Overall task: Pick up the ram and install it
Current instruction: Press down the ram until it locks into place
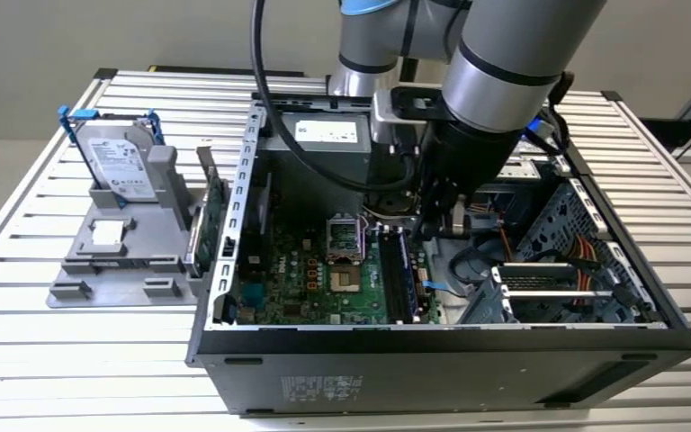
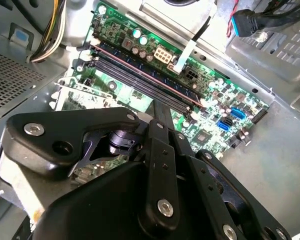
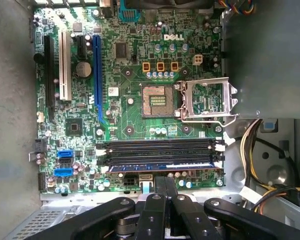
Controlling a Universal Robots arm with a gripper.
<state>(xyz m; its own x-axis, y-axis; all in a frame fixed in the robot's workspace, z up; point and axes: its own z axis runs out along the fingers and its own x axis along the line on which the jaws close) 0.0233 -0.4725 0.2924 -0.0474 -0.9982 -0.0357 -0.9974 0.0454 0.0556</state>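
From my end the claw (image 3: 165,192) looks pinched shut with nothing in it, just beside the ram (image 3: 162,164) lying along its slot, and uneven seating could leave one end unlatched if I press off-center.

Fingers' (image 3: 162,187) tips hidden behind linkage

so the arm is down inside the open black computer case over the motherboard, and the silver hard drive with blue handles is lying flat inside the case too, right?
Not quite. The arm is down inside the open black computer case over the green motherboard, but the silver hard drive with blue handles is not in the case. The exterior view shows it standing upright in a grey holder on the table, on that view's left.
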